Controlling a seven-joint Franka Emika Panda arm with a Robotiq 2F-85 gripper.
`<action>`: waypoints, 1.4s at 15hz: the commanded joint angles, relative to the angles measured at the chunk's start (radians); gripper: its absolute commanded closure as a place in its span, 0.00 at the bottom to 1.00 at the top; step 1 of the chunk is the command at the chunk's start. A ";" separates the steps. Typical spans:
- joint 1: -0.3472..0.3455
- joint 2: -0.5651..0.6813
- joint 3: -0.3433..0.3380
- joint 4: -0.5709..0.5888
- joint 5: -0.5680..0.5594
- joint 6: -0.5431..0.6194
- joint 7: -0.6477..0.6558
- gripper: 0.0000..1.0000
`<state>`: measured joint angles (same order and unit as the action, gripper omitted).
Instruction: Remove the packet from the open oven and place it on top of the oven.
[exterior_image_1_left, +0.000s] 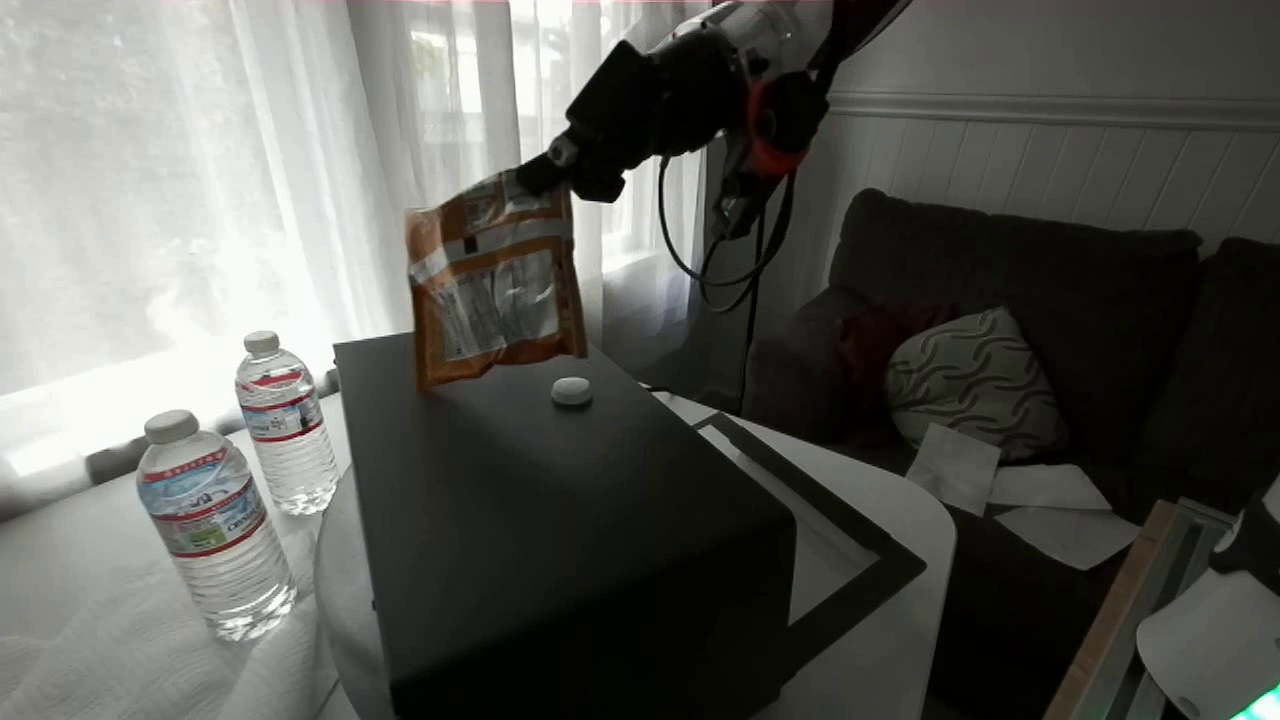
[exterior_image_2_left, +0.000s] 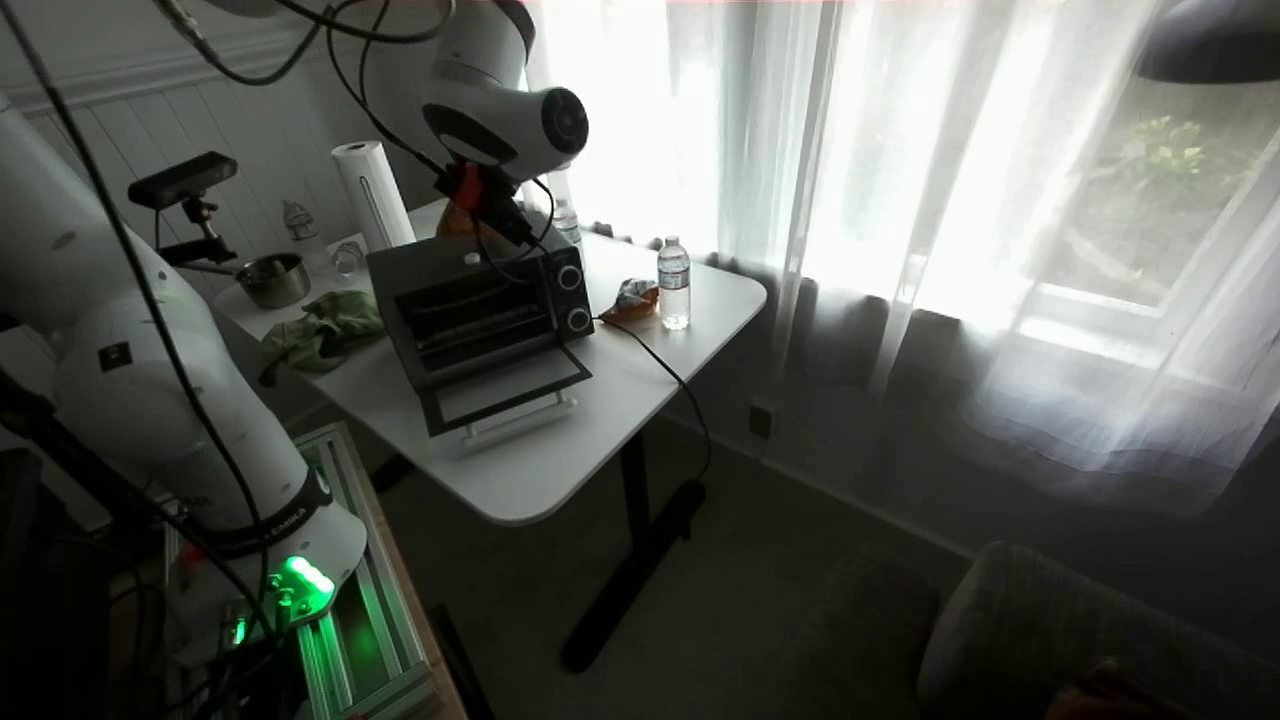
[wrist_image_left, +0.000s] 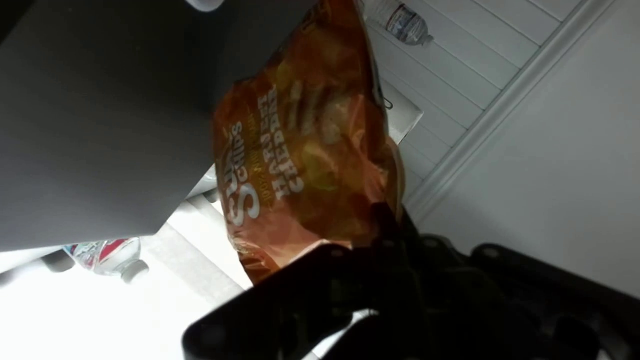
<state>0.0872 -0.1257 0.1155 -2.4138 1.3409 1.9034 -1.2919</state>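
The packet, an orange, white and dark snack bag, hangs from my gripper over the far part of the oven's flat top. In the wrist view the packet shows its printed front, with the gripper shut on its edge. I cannot tell whether its lower edge touches the oven. In an exterior view the packet is mostly hidden behind the arm. The black oven stands on the white table, its door folded down. The oven shows racks inside.
A small white round object lies on the oven top near the packet. Water bottles stand beside the oven. Another orange bag, a green cloth, a pot and a paper roll are on the table.
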 joint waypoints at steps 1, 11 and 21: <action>0.013 0.140 0.002 0.088 0.074 -0.009 -0.046 1.00; 0.016 0.256 -0.013 0.144 0.069 0.110 0.036 1.00; -0.001 0.233 -0.048 0.104 -0.091 0.127 0.255 0.72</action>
<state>0.0903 0.1372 0.0740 -2.2837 1.3074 2.0348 -1.1101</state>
